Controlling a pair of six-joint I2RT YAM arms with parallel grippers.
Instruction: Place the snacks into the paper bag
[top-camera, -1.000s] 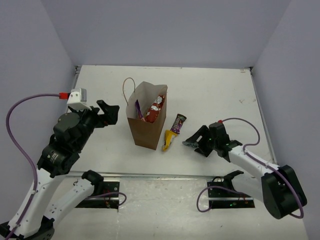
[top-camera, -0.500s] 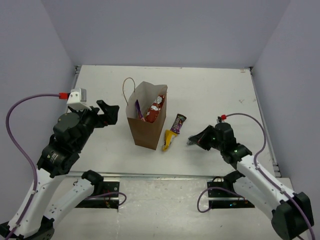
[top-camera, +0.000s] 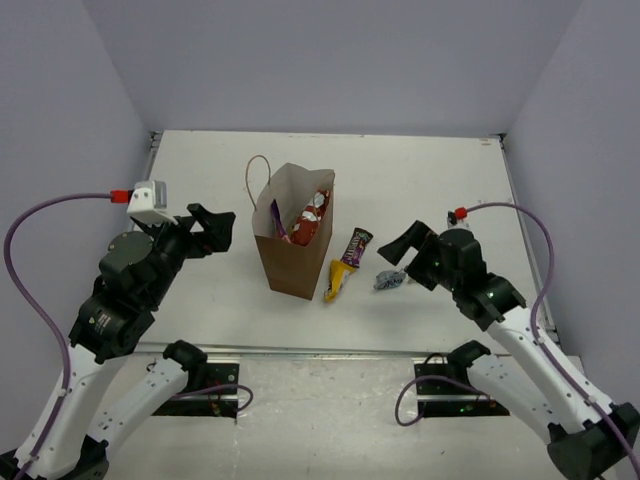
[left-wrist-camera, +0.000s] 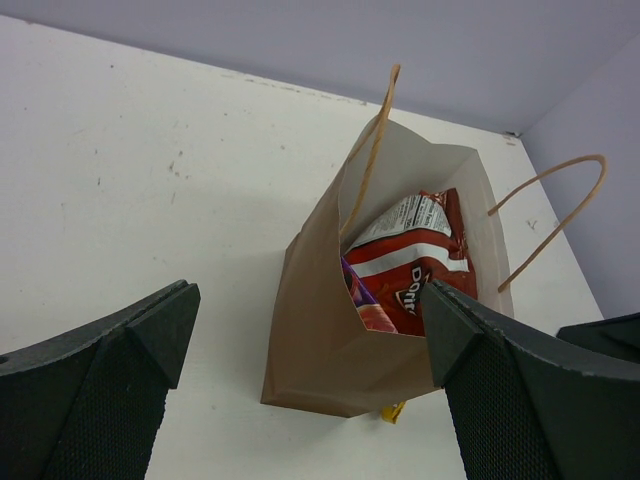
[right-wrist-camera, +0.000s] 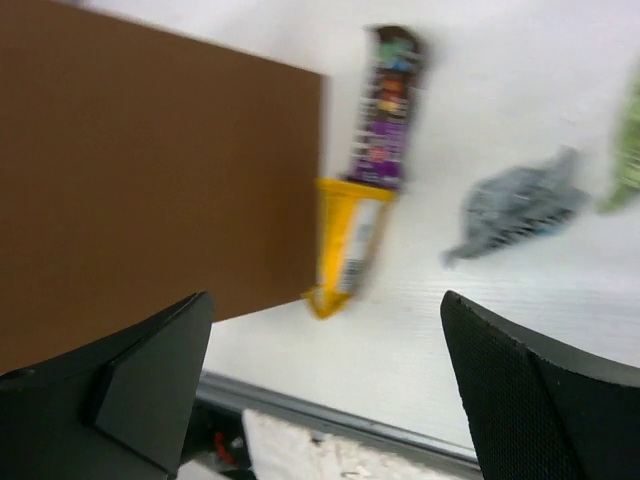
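Note:
The brown paper bag (top-camera: 290, 265) stands upright and open mid-table, and shows in the left wrist view (left-wrist-camera: 330, 335) and the right wrist view (right-wrist-camera: 150, 170). Inside it are the red chip bag (top-camera: 311, 217) (left-wrist-camera: 420, 265) and a purple packet (left-wrist-camera: 356, 286). Right of the bag on the table lie the dark purple bar (top-camera: 357, 245) (right-wrist-camera: 388, 105), the yellow wrapper (top-camera: 339, 279) (right-wrist-camera: 350, 245) and the grey wrapper (top-camera: 388, 279) (right-wrist-camera: 515, 205). A green wrapper (right-wrist-camera: 628, 150) shows at the frame edge. My left gripper (top-camera: 210, 230) (left-wrist-camera: 308, 300) is open and empty, left of the bag. My right gripper (top-camera: 408, 258) (right-wrist-camera: 325, 300) is open and empty, above and just right of the grey wrapper.
The bag's thin loop handle (top-camera: 257, 175) sticks up at its back left. The table's near edge with its metal rail (top-camera: 330, 350) runs just in front of the snacks. Purple walls close the table at the back and at both sides.
My right gripper has risen off the grey wrapper, which now lies uncovered on the table. The left arm has shifted only slightly.

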